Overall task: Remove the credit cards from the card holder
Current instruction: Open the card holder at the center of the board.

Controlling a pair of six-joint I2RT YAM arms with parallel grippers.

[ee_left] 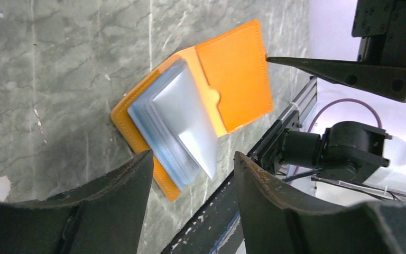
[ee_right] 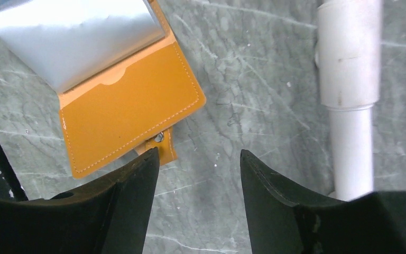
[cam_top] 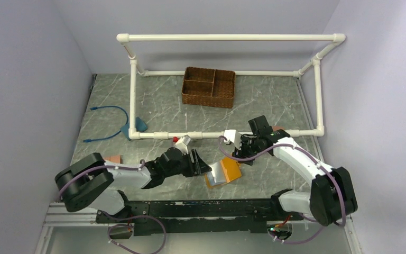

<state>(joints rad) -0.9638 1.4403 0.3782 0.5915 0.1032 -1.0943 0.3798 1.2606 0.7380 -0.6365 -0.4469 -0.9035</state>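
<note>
Grey marbled tabletop (cam_top: 158, 106) w/ a white PVC pipe frame (cam_top: 227, 38) round the back half, a wicker basket (cam_top: 209, 87) on the far side, and a blue cable (cam_top: 108, 121) off to the left. Card holder (cam_top: 227, 172) lies open on the table near the front edge, between the two arms. Its orange flap is spread flat toward the right arm, w/ the pale blue-grey slots fanned up on the other half. Those slots are clear plastic sleeve pages in a pale stack, top one tilted up, no cards out yet.

Left gripper (ee_left: 193, 159): jaws apart, holding nothing, close by the holder's slot-side edge. Right gripper (ee_right: 198, 156): also apart & empty. One of its fingers sits at the flap's edge by the snap tab (ee_right: 164, 145); touching or just above, can't tell.

Handling, my guess: the holder is light, soft leather & will prob. slide on the smooth top unless pinned, so a finger pressing the flat flap makes sense. Cards should be thin, stiff, slick, likely snug in the sleeves. Best pinch is the free edge of the top card, pulling along the slot, not straight up. Too deep a pinch may grab sleeve + card together.
</note>
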